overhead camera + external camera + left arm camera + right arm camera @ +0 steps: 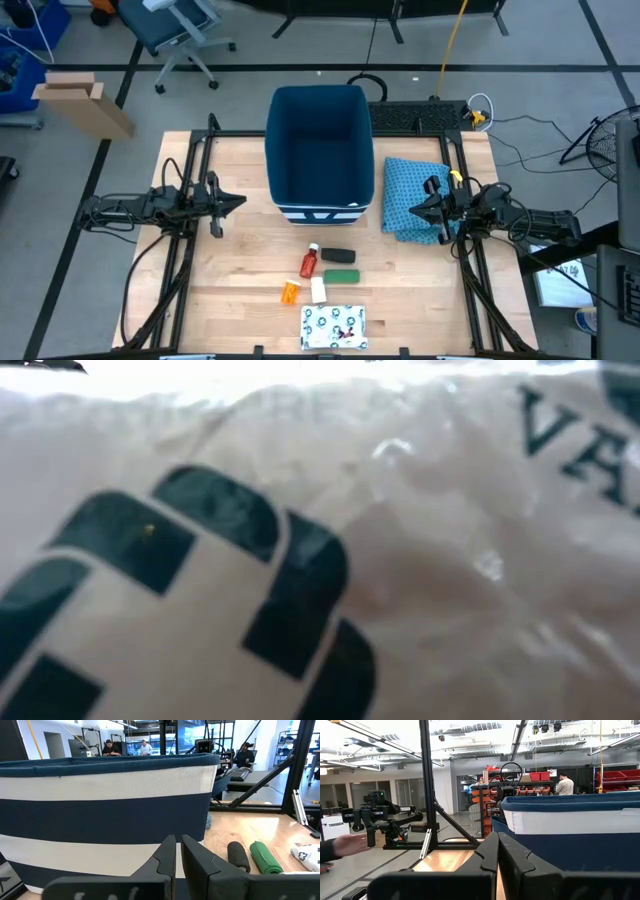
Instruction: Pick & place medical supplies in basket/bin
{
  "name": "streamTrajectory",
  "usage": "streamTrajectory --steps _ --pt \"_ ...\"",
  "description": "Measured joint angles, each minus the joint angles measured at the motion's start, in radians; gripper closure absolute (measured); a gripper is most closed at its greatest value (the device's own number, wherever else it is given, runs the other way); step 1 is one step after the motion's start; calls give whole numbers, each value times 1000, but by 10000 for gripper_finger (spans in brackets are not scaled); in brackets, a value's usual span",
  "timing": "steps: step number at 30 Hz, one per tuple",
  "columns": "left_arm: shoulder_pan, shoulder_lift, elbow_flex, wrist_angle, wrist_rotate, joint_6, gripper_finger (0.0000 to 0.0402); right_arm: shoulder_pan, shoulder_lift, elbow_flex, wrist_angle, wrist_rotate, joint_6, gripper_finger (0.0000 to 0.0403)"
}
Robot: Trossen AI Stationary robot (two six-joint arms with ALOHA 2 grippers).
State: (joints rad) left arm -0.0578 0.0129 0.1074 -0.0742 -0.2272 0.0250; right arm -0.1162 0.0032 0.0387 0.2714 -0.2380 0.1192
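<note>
Pale wooden bench (240, 270) under both dark arms, grey floor all around. Left end effector (238, 201) hanging just left of the deep dark-blue soft-sided bin (320, 150), fingers (167, 855) pressed together, gripping nothing, pointing at the bin's blue-and-white striped wall. Right end effector (418, 210) poised over the blue patterned folded cloth (405, 190) to the bin's right, fingers (490, 852) likewise closed and empty, aimed toward the bin's wall.

Outward from there, standing at the bench's far middle between the two arms, the bin open at the top, nothing seen inside from above. Nearer the front edge, grouped well apart from both end effectors: red bottle with white cap (310, 261), lying on its side; black oblong (338, 256) just right of it; green oblong (341, 274) just in front of the black one; small white tube (319, 290) below the red bottle; orange pill bottle (290, 292) just left of the tube; flat white packet with dark and red print (334, 326) nearest the front edge. Filling the whole low view, only crinkled white plastic with dark print. Beyond the bench, seen from the wrist cameras, several people at workstations and a hand (350, 845) reaching in near another robot arm.
</note>
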Motion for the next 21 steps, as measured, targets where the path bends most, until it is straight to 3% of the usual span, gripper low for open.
streamTrajectory --steps 18,21 --pt "-1 0 0 3 0 -10 369 0 0 0 1 0 0 403" --pt "-1 0 0 -3 1 -77 369 0 0 0 1 0 -1 403"
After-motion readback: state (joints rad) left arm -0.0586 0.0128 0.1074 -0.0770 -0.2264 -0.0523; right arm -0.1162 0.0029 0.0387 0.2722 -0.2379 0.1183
